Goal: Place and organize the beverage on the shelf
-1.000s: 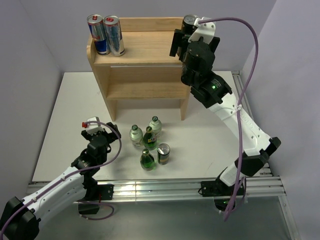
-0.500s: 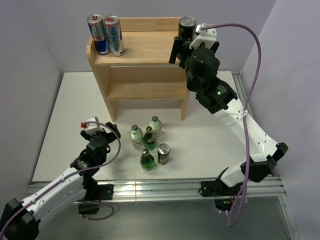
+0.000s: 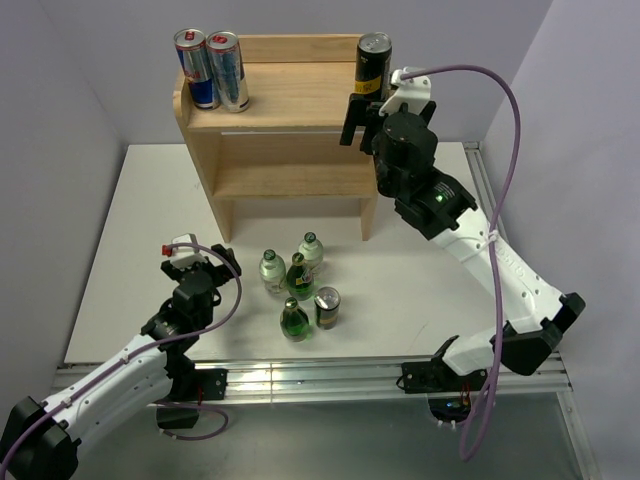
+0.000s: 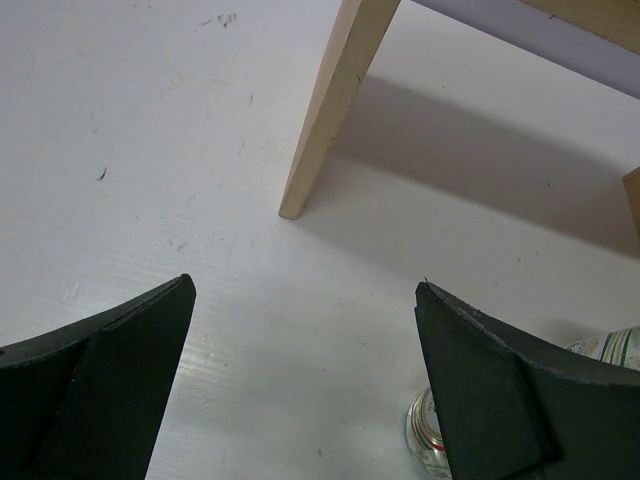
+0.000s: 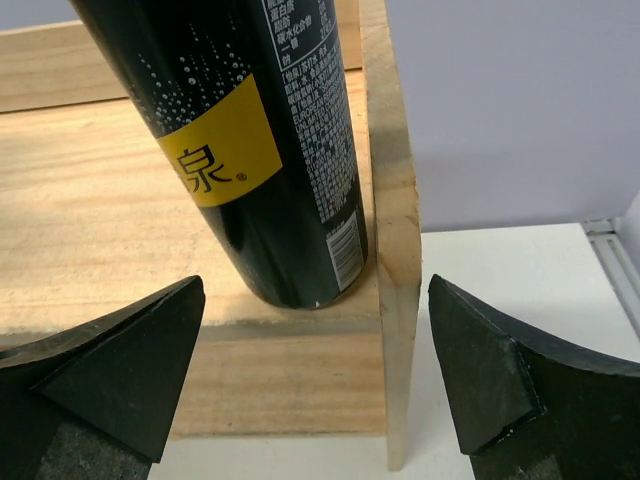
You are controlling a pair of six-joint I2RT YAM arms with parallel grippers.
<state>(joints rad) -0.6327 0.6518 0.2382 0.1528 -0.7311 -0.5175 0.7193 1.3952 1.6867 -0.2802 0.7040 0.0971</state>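
Five drinks are not yet shelved: four small bottles and one short can, bunched upright on the table just near of the shelf. Three more stand on the top tier. Two slim cans are side by side at the far left. One black can is at the front right corner, just beside the right side panel.

Handling, judged: the bottles look like glass, so stiff, smooth, breakable and easy to tip. Take each around the body below the shoulder, not by the neck. They stand close together, so you would do best to start from the outer edge of the bunch. The cans are likely thin-walled, so grip at mid-height, lightly.

Right gripper: jaws spread wide on either side of the black can, clear of it, holding nothing.

Left gripper: jaws likewise wide apart with nothing between them. It sits low over the table near the shelf's left front leg, left of the bunch.
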